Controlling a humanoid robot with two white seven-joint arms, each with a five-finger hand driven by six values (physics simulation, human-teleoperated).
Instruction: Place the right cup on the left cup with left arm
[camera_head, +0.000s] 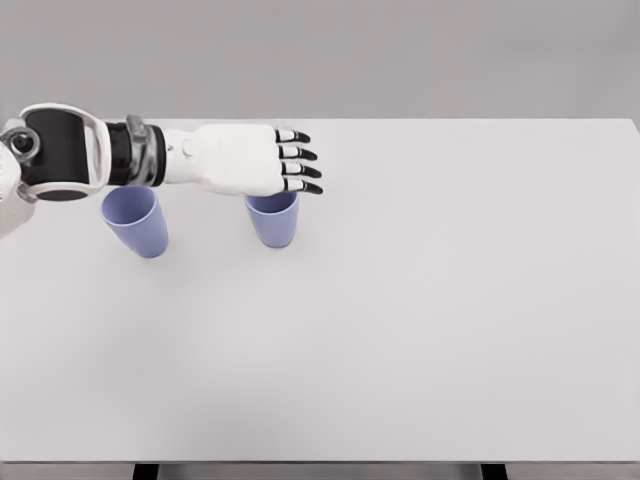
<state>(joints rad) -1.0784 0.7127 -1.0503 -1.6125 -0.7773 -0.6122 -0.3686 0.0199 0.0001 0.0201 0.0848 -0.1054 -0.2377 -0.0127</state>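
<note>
Cups are seen upright near the table's far-left corner, side by side but well apart: left cup closer to the left edge, right cup toward the middle. Left hand is held flat above the right cup, palm down, fingers extended straight and spread slightly, nothing gripped. The cup's rim is partly hidden under the palm; contact cannot be told from this view. Hand appears staged over the cup ahead of a grasp, judged as pre-grasp positioning, lift not yet done. Fingers would need to be rotated down around the cup wall before closing. The left cup is partly covered by the forearm, so clearance should be watched during transfer. Right arm is not seen.
</note>
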